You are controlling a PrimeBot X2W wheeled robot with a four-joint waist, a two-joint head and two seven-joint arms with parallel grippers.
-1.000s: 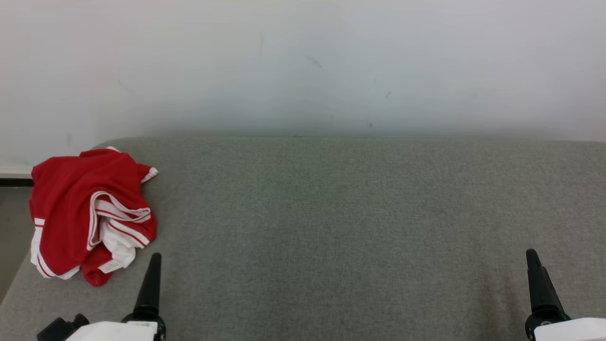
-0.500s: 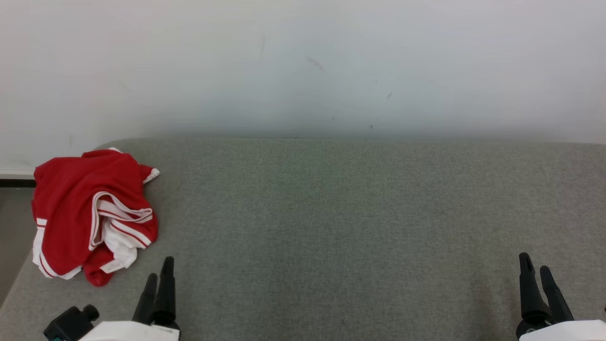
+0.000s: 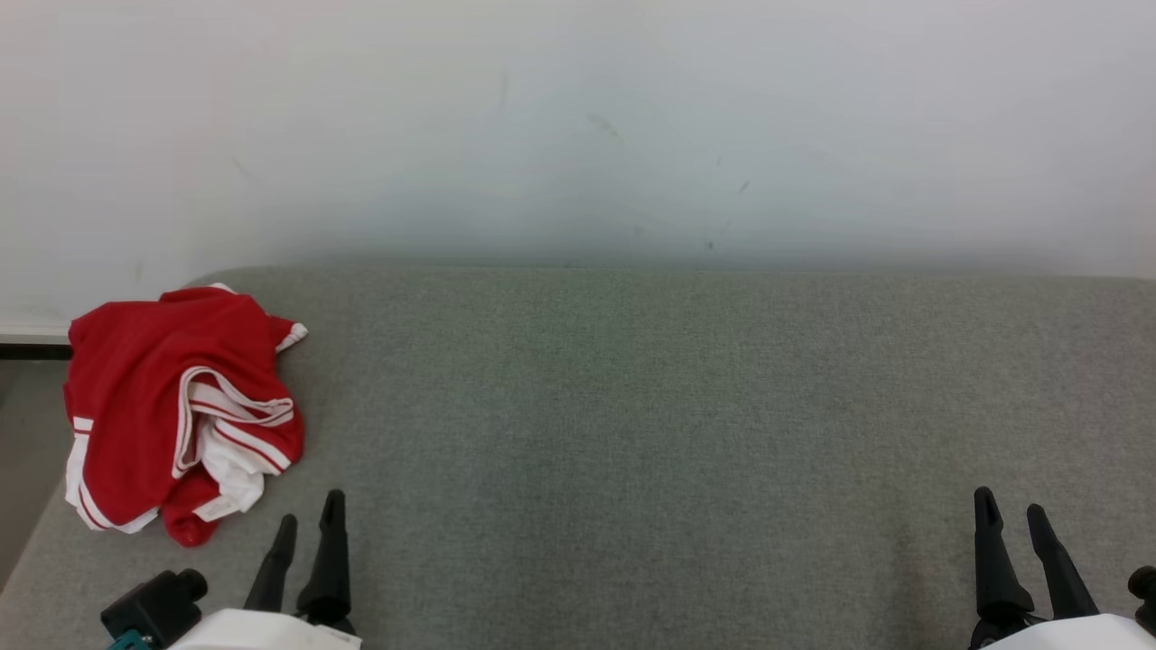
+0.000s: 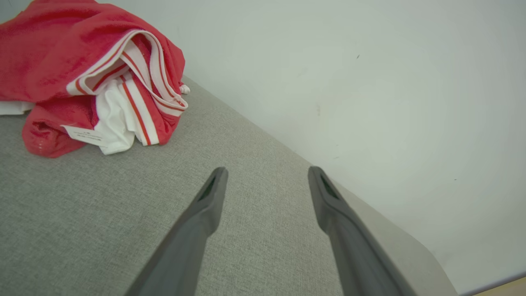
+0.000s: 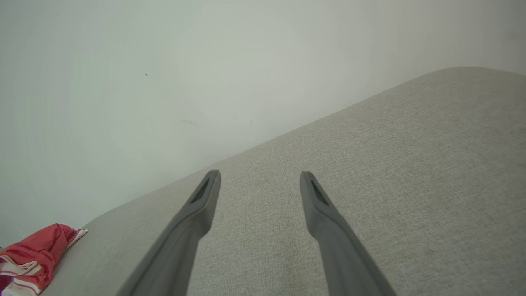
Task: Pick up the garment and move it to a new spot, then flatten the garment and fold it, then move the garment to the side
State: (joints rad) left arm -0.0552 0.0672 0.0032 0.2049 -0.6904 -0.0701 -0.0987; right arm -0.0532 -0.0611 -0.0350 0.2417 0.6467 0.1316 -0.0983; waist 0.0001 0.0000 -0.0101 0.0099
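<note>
A crumpled red garment with white stripes and a white label lies in a heap at the left end of the grey fabric surface. In the left wrist view the garment fills the upper left corner. My left gripper is open and empty, just right of and nearer than the heap, not touching it. Far to the right, my right gripper is open and empty over bare fabric. A red edge of the garment shows at the lower left of the right wrist view.
A plain pale wall rises directly behind the surface. The surface's rounded left edge drops off beside the garment, with a dark floor strip beyond. Wide bare fabric lies between the two grippers.
Both grippers have turned so that both fingers of each now show. The left gripper has shifted right, the right gripper slightly left. The garment has not moved.
</note>
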